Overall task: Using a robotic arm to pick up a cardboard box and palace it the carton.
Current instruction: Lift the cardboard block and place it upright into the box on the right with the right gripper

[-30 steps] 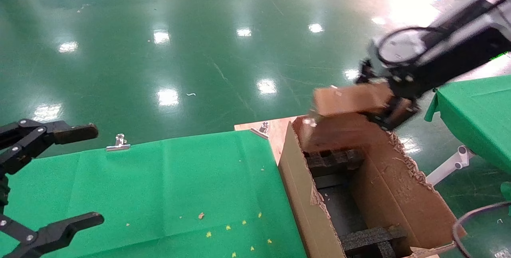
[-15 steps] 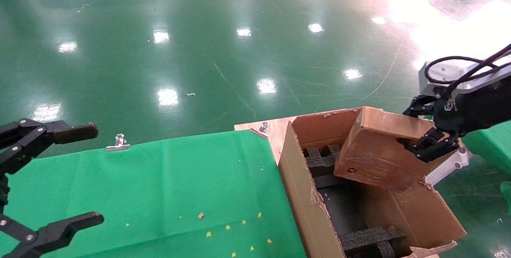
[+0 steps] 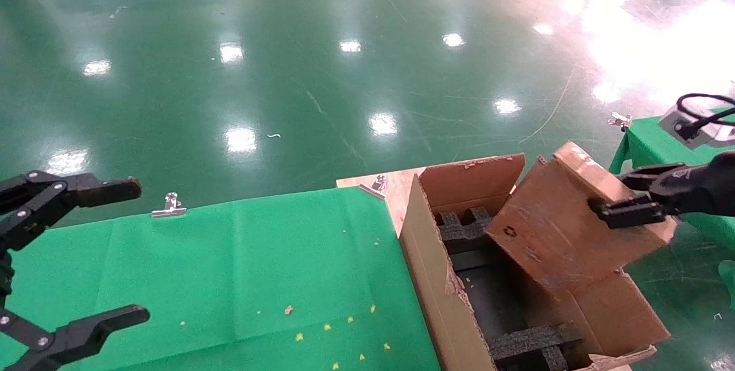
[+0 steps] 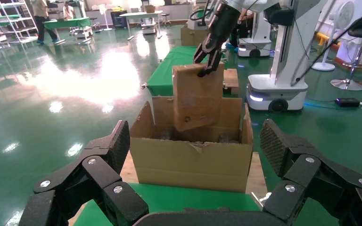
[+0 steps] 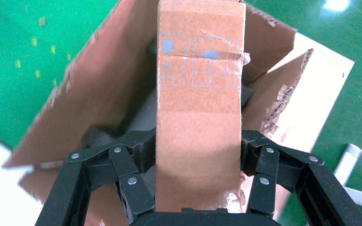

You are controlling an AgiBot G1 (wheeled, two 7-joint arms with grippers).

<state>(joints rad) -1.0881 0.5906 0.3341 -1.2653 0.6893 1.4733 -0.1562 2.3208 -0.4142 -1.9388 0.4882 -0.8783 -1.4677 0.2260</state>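
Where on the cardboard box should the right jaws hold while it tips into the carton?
Across the two broad faces, at the raised end. The cardboard box is flat and tilts with its lower end already inside the carton, so only the upper end is free. The right gripper comes from that outer end, jaws clamped on both faces. The left gripper is parked open over the green table.

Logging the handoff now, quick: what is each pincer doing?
Left pincer: open, empty, hovering over the green table.
Right pincer: shut on the cardboard box, holding it tilted over the carton.
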